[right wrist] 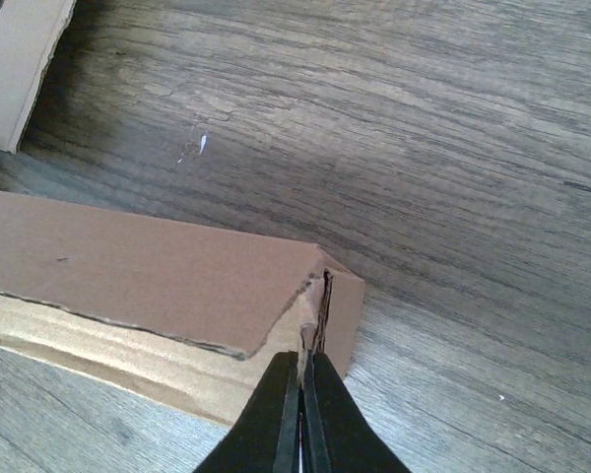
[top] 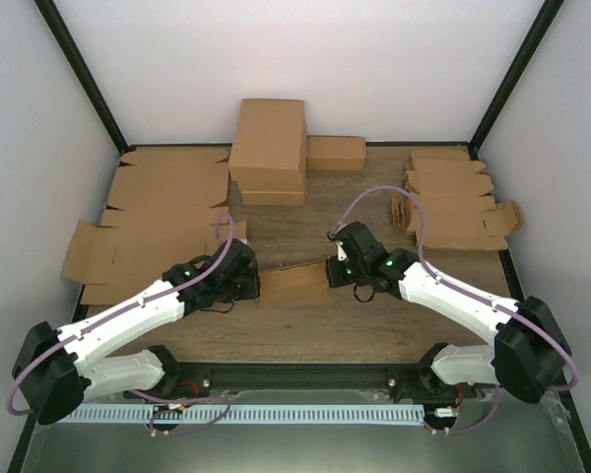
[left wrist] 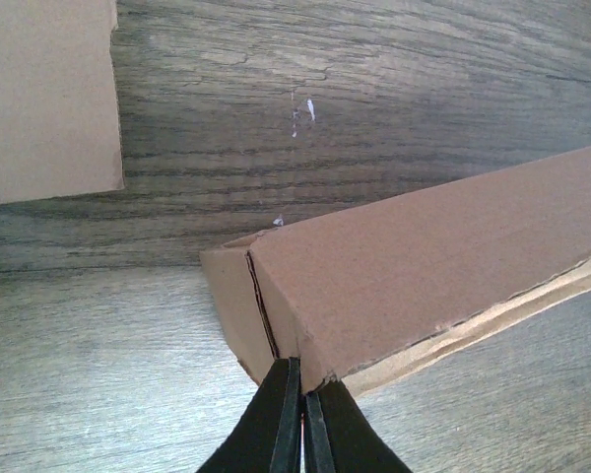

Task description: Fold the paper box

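On the wooden table, the paper box lies on its side near the middle, between the two arms, already formed into a long closed shape. Each claw grips one end. The left gripper is clamped tight at the lower corner of its end wall, and the right gripper is clamped just as tight on the end flap opposite, apparently pinching thin cardboard rather than air. The step in hand looks like seating the lid. A paler long flap shows along the near side under the top panel, with a ragged edge, and is not flush. To do this well, both ends should probably stay level and move together. Twisting one end could buckle the wall, and pulling outward could tear the pinched edges. As for containers, the big stack of closed boxes at the back and the smaller closed box beside it show nothing inside. The paper box shows only closed faces, so its interior is hidden.
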Available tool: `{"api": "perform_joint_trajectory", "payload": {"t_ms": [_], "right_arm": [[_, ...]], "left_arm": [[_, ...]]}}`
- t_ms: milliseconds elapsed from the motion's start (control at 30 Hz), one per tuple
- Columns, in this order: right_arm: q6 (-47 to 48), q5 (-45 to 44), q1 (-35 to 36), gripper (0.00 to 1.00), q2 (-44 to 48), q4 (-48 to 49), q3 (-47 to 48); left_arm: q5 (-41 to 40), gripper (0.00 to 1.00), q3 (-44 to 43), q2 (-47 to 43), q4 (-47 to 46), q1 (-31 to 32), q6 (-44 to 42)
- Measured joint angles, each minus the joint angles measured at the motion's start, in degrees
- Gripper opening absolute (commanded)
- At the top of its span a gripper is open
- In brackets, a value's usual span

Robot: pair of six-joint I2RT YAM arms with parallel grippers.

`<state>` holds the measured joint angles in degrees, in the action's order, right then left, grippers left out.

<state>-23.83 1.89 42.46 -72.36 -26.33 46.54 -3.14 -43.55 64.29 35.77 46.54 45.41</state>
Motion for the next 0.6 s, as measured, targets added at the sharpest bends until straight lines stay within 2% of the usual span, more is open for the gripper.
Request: {"api": "perform_joint_trajectory", "payload": {"t_ms": [600], "right_arm": [[-3.9, -5.9, 3.8, 0.03, 2.3, 2.8, -4.4]], "left_arm": [[-4.8, 0.04, 1.1, -1.1, -0.6, 4.4, 4.2]]}}
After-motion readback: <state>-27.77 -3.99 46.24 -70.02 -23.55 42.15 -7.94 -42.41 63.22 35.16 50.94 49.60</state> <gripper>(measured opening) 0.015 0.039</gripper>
